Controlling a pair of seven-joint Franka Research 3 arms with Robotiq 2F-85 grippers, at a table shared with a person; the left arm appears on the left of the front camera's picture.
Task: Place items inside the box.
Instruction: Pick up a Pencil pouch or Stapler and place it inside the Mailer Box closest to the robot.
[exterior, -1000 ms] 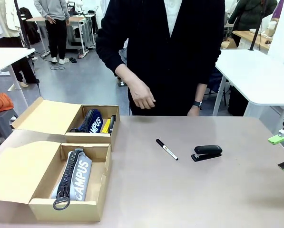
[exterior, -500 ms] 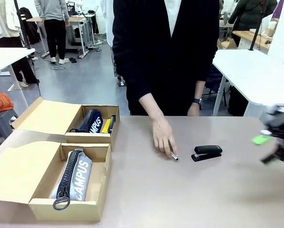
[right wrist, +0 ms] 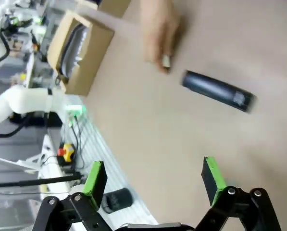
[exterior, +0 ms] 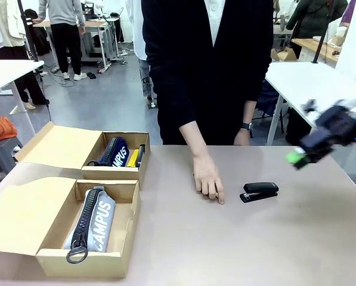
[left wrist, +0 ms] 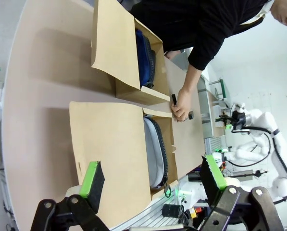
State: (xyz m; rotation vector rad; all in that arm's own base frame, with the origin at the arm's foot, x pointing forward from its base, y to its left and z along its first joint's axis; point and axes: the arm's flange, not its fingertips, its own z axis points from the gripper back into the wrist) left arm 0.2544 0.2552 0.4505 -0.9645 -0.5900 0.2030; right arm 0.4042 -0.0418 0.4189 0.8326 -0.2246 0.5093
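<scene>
My right end effector, pads apart and empty, has swung in from the right; the person's hand landed beside the black plastic stapler, likely my pick.

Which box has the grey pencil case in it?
The near box, closest to the robot, holds the grey pencil case. The far box holds the navy pencil case.
</scene>
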